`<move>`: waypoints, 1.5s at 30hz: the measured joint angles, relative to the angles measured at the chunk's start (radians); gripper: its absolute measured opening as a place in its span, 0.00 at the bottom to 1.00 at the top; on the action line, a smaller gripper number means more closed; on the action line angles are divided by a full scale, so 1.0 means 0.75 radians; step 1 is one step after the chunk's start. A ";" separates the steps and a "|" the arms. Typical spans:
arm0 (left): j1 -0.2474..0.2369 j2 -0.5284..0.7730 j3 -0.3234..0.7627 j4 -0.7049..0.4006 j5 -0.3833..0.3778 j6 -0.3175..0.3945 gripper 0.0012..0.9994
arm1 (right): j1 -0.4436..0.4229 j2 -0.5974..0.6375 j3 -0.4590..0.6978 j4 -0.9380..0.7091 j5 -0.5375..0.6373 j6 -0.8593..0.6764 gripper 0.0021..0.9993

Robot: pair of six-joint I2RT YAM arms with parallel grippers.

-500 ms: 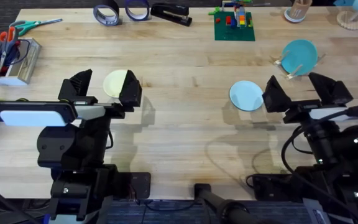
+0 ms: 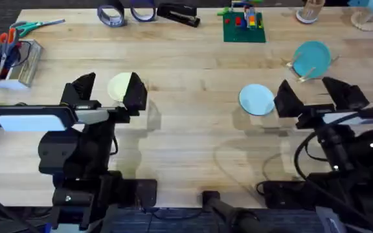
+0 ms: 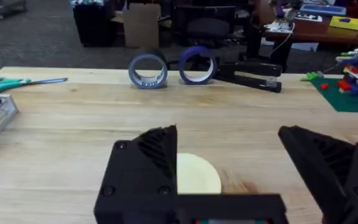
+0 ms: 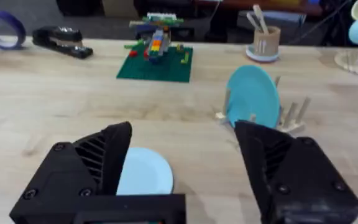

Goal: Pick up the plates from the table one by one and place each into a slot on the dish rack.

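Two plates lie flat on the table (image 2: pixel 193 129), and each arm has one nearly lined up. At left centre of the overhead frame, the left gripper (image 2: pixel 109 94) hangs with its black jaws spread wide and nothing between them. The cream plate (image 2: pixel 120 87) shows within that gap in the frame, tucked against the right-hand finger, which hides its right edge. In the left wrist view the cream plate (image 3: pixel 197 175) peeks out low, right beside one finger.

Over at right centre, the right gripper (image 2: pixel 316 97) is spread just as wide and also empty. The light blue plate (image 2: pixel 256 99) lies to the left of its left finger, outside the gap rather than inside it. The dish rack (image 2: pixel 309 65) stands close above the right gripper in the frame, already holding a teal plate (image 2: pixel 313 57) upright among its pegs.

The right arm looks nearer to both the blue plate and the rack, so that pairing reads as the natural one. Being round, these plates have no long axis to match. My judgement is that the sideways offset is the thing to close.
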 joint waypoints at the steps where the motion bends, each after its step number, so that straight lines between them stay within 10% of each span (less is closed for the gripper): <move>1: 0.000 0.000 0.007 -0.013 -0.009 -0.007 0.99 | 0.000 0.006 0.026 -0.049 0.002 -0.003 1.00; 25: 0.000 1.096 1.218 -0.595 -0.082 -0.036 0.99 | 0.032 1.173 1.481 -0.933 -0.019 -0.079 0.99; 36: 0.000 1.456 1.726 -1.207 -0.072 -0.035 0.99 | 0.033 1.360 1.675 -1.163 -0.105 -0.021 1.00; 45: 0.000 1.553 1.779 -1.329 -0.050 -0.035 0.99 | 0.033 1.362 1.676 -1.167 -0.113 0.004 1.00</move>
